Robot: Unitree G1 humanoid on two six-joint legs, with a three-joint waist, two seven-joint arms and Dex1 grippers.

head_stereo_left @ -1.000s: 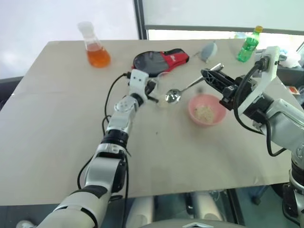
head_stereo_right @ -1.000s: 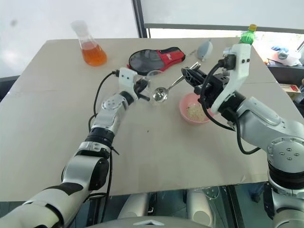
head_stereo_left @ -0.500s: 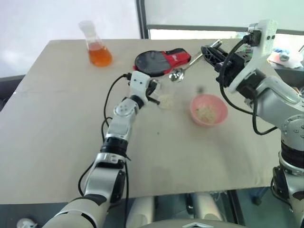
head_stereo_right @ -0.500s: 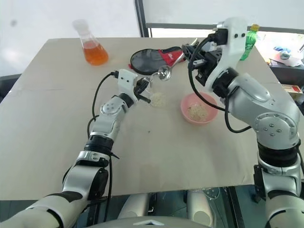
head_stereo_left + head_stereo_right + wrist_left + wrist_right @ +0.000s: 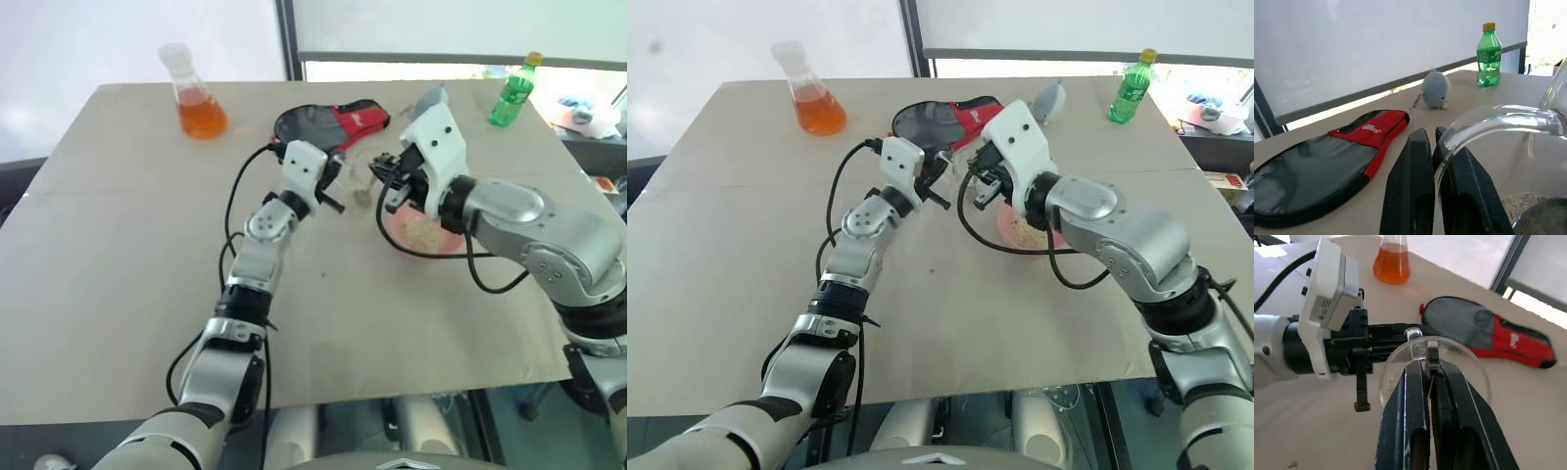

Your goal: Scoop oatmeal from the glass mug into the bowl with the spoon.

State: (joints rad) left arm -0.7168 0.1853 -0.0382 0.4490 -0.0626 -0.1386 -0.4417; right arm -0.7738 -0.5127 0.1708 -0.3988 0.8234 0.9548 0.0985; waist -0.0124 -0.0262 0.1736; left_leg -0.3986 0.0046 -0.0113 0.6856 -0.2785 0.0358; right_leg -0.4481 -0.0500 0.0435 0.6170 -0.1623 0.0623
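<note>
My left gripper is shut on the handle of the glass mug and holds it above the table, left of the bowl. In the left wrist view, pale oatmeal lies at the mug's bottom. My right gripper is shut on the spoon right over the mug's rim, with the handle gripped between its fingertips. The spoon's bowl reaches down inside the mug. The pink bowl sits under my right forearm, partly hidden, with oatmeal in it.
A flask of orange liquid stands at the far left of the table. A red and black pouch lies just behind the mug. A grey plush toy and a green bottle stand at the far right.
My right gripper swung the spoon up from beside the bowl, then down and left to the mug, rolling its wrist. My left gripper drew the mug nearer and a little higher.
</note>
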